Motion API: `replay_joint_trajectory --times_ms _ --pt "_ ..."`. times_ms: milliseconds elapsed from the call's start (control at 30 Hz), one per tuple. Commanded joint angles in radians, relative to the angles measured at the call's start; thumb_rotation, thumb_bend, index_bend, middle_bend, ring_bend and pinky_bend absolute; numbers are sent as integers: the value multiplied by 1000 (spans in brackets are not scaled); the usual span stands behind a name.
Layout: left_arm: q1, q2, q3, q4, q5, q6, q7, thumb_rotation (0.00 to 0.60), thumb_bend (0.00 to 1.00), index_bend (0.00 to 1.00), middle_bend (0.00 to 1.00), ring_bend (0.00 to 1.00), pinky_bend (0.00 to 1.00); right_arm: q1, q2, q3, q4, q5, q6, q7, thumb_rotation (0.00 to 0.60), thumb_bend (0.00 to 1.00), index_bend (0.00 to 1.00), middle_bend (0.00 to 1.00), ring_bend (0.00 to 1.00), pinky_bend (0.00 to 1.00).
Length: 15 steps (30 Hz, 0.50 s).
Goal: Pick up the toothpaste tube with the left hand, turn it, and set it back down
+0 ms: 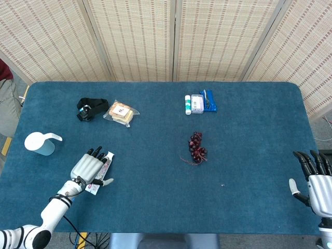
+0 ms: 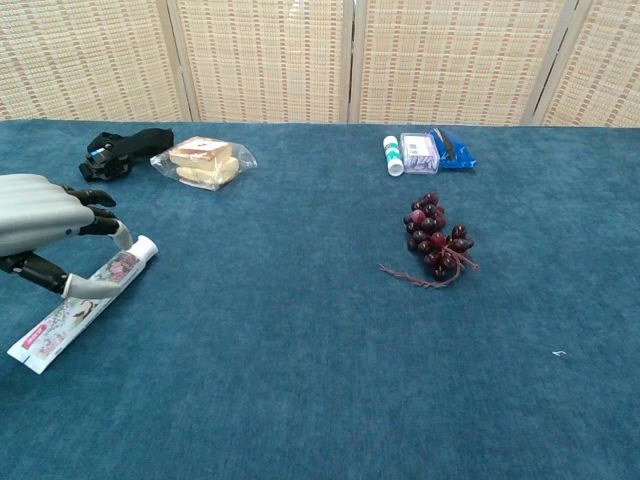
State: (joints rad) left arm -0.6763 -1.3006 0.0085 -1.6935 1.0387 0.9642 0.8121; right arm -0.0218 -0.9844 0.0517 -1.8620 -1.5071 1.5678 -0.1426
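The toothpaste tube (image 2: 85, 300) lies flat on the blue table, its white cap (image 2: 145, 245) pointing away from me and its crimped end near the front left. My left hand (image 2: 42, 232) hovers just left of and above it with the fingers spread; the thumb and forefinger overlap the tube. From the head view the tube (image 1: 102, 167) shows along the right side of the left hand (image 1: 87, 167). My right hand (image 1: 315, 181) hovers at the table's front right corner, fingers apart and empty; the chest view does not show it.
A bunch of dark grapes (image 2: 436, 238) lies mid-table. A bagged snack (image 2: 203, 162) and a black strap (image 2: 120, 150) sit at the back left. A blue packet with small items (image 2: 425, 152) is at the back. A white cup (image 1: 40, 143) stands far left.
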Motion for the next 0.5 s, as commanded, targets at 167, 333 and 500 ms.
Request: replay_joint_trajectory --times_ms 167,333,500 --pt "-51 -36 -25 68 -124 -38 35 22 142 190 227 11 134 -5 3 -1 0 0 7 3 600 349 151 190 0 0" --pt "-74 -57 -23 109 -188 -31 68 34 142 195 232 13 134 -8 4 -1 -3 -2 10 2 600 349 151 190 0 0" --pt "-81 -61 -10 119 -213 -23 77 31 142 214 234 13 134 -7 4 -1 -6 -1 7 -3 600 350 151 190 0 0"
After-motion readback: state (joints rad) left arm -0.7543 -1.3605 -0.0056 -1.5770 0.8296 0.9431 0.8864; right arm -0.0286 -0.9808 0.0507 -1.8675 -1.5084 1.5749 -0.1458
